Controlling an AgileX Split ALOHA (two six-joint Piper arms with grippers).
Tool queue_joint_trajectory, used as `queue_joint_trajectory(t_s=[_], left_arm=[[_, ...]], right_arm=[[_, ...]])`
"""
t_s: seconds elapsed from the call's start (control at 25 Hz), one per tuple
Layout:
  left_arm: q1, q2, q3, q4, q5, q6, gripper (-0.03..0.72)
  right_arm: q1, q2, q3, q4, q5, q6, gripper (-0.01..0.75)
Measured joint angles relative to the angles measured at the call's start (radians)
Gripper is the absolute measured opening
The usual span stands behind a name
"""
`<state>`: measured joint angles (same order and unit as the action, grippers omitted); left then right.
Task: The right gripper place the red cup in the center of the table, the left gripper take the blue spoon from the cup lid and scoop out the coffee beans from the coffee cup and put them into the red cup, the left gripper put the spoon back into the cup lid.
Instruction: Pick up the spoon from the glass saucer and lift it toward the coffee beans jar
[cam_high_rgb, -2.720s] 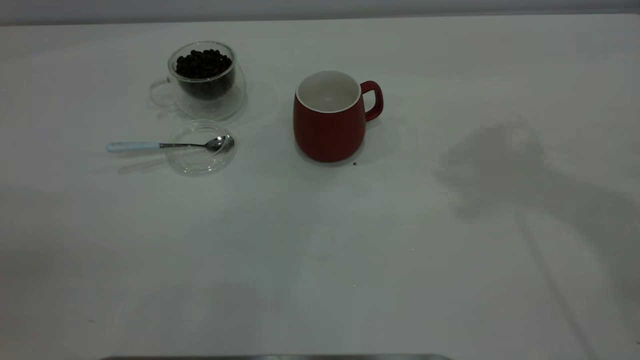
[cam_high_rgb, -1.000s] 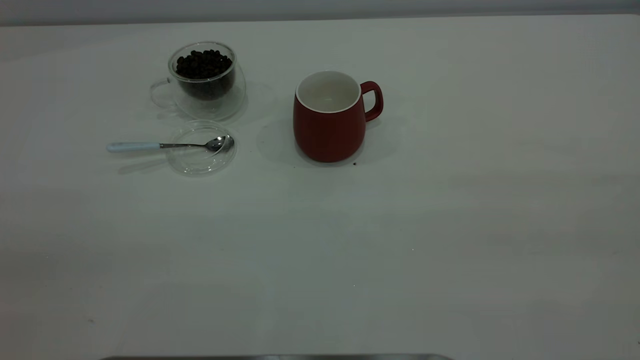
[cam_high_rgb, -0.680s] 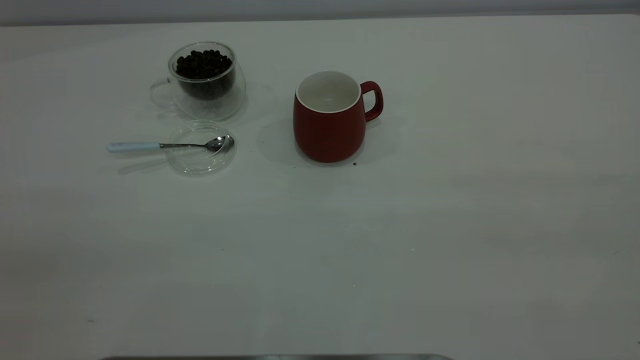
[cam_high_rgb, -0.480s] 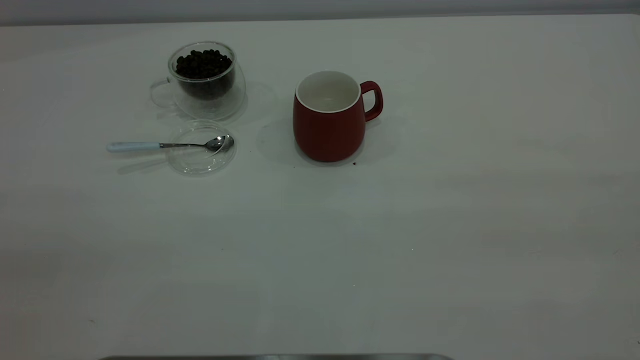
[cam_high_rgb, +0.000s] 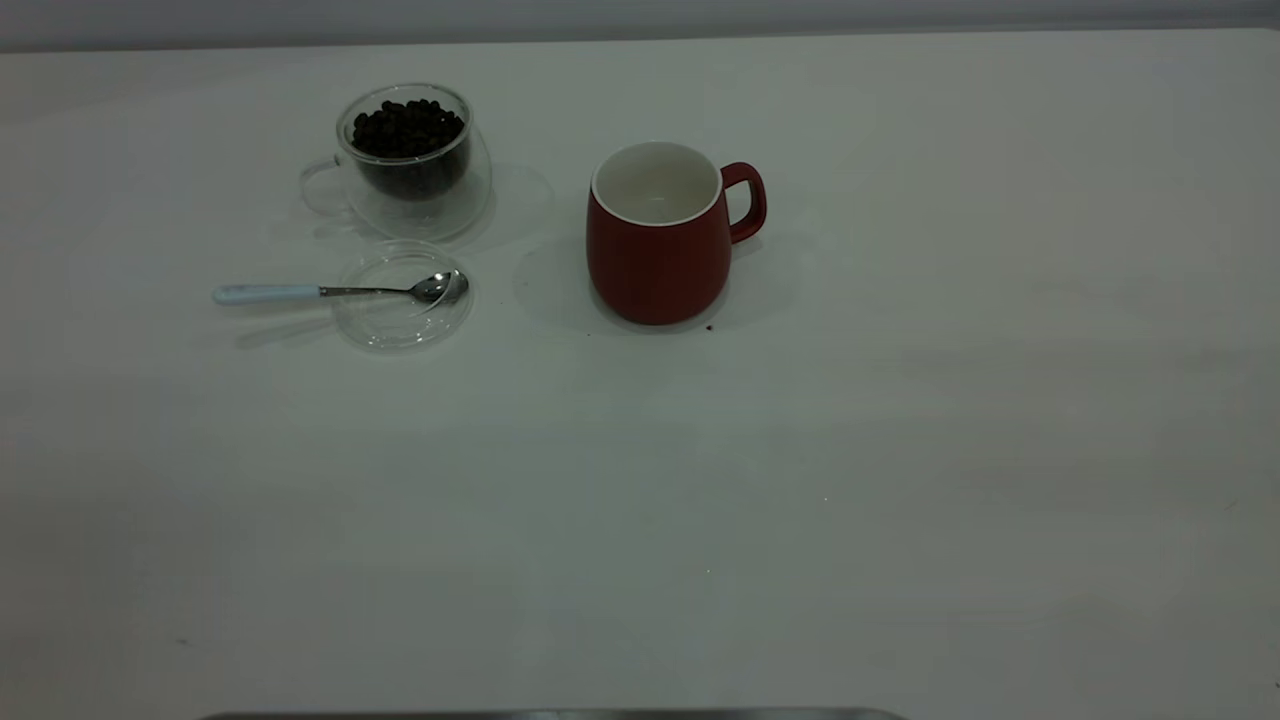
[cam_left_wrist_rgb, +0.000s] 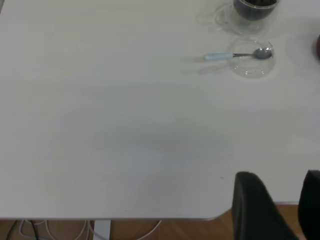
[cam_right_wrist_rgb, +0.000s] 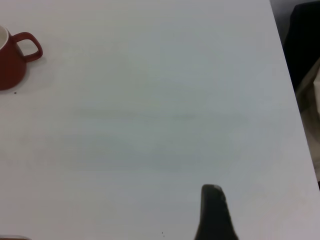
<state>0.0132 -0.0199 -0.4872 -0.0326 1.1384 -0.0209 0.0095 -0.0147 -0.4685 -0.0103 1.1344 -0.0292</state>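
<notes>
The red cup (cam_high_rgb: 655, 240) stands upright near the middle of the table (cam_high_rgb: 800, 450), handle to the right, and looks empty. The coffee cup (cam_high_rgb: 412, 165) with coffee beans (cam_high_rgb: 407, 125) stands at the back left. In front of it lies the cup lid (cam_high_rgb: 400, 320), with the blue spoon (cam_high_rgb: 300, 292) resting bowl-in-lid and handle pointing left. Neither gripper shows in the exterior view. My left gripper (cam_left_wrist_rgb: 285, 200) is open and empty over the table's near corner, far from the spoon (cam_left_wrist_rgb: 225, 56). My right gripper (cam_right_wrist_rgb: 215, 215) is far from the red cup (cam_right_wrist_rgb: 11, 65).
A loose bean (cam_high_rgb: 709, 326) lies by the red cup's base. In the left wrist view the table edge (cam_left_wrist_rgb: 150, 218) has wood floor and cables beyond it. In the right wrist view the table's side edge (cam_right_wrist_rgb: 295, 115) borders a dark object.
The arm's shadow on the right side of the table has gone. The cups, the lid and the spoon have not moved.
</notes>
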Motion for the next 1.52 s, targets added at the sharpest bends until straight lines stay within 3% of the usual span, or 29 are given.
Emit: queue_joint_trajectory(t_s=[0.16,0.32,0.56,0.64,0.88,1.04,1.32,1.52], left_arm=[[0.000,0.000,0.000,0.000,-0.002,-0.017,0.284],[0.003,0.041,-0.028,0.025,-0.079,-0.167,0.284],[0.003,0.400,-0.114,0.190,-0.230,-0.220,0.296],[0.003,0.543,-0.144,0.225,-0.288,-0.188,0.334],[0.003,0.968,-0.194,0.223,-0.568,-0.138,0.558],[0.003,1.234,-0.281,0.137,-0.719,-0.229,0.585],[0.009,1.558,-0.540,0.118,-0.585,-0.164,0.516],[0.041,1.778,-0.638,0.117,-0.474,-0.147,0.505]], right_arm=[[0.000,0.000,0.000,0.000,0.000,0.000,0.546],[0.000,0.000,0.000,0.000,0.000,0.000,0.546],[0.000,0.000,0.000,0.000,0.000,0.000,0.546],[0.000,0.000,0.000,0.000,0.000,0.000,0.546],[0.000,0.000,0.000,0.000,0.000,0.000,0.544],[0.000,0.000,0.000,0.000,0.000,0.000,0.533],[0.000,0.000,0.000,0.000,0.000,0.000,0.532],[0.000,0.000,0.000,0.000,0.000,0.000,0.532]])
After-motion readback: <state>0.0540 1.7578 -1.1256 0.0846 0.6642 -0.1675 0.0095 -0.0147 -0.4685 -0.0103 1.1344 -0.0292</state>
